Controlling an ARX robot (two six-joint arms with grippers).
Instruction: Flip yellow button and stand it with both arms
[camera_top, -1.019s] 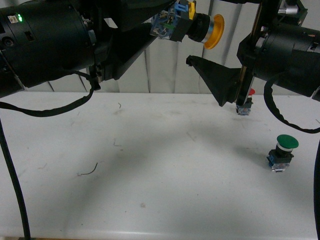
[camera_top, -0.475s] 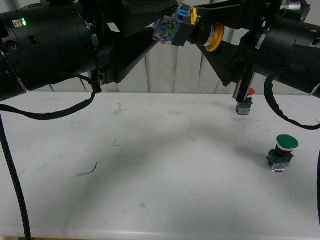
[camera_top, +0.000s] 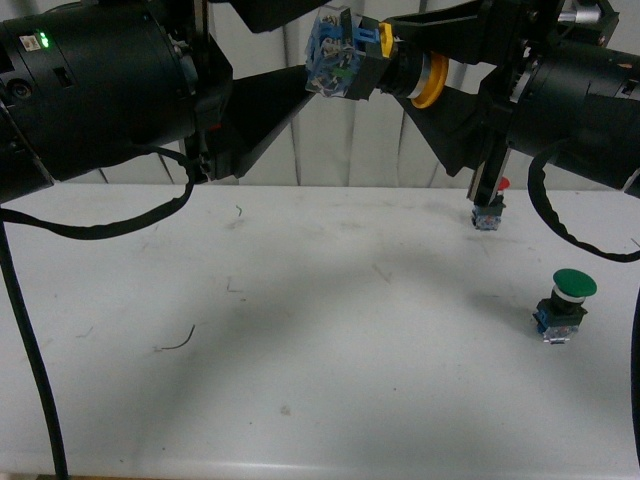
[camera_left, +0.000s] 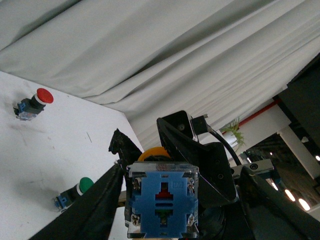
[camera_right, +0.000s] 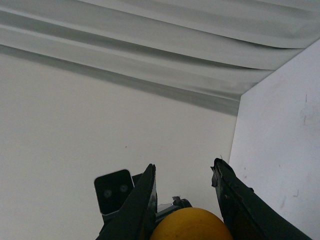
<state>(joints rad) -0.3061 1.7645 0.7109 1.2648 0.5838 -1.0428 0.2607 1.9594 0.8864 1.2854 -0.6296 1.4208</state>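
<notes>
Yellow button (camera_top: 378, 66) aloft — cap end pinched in right claw (camera_right: 184, 169), block end inside parted left claw (camera_top: 318, 45)

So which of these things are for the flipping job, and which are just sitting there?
For the job: yellow button, left tool, right tool.
Just lying about: red button, green button, both on the table.

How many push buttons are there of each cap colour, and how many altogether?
yellow button: 1, held up in the air between the arms
red button: 1, on the table
green button: 1, on the table
Total: 3
</notes>
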